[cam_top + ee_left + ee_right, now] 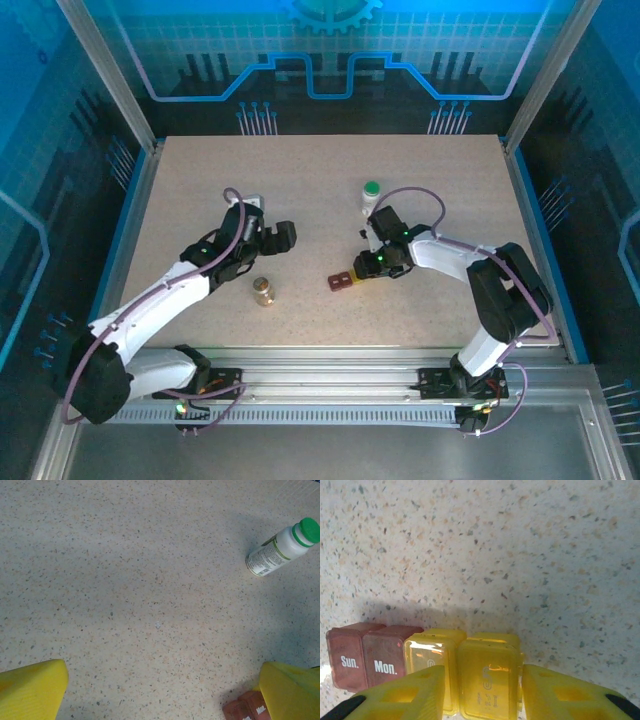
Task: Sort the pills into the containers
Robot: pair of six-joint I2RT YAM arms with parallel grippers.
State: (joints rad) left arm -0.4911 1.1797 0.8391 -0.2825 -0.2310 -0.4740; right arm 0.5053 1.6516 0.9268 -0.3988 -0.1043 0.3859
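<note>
Right gripper (482,680) sits low over table (520,555), yellow fingers (427,680) straddling one of two yellow boxes (487,675). Clamped on it or just beside it: cannot tell. Two red-brown boxes (367,660), marked Sun. and Mon., touch the yellow ones in one row. In the top view the row lies centre-right on the table, at that gripper's tips. Left gripper (162,685) is spread wide with nothing between its fingers, hovering centre-left. Brass-coloured jar (262,291) stands near it, toward the bases. Farthest back is a white bottle (371,196) with a green cap, just beyond the right gripper.
</note>
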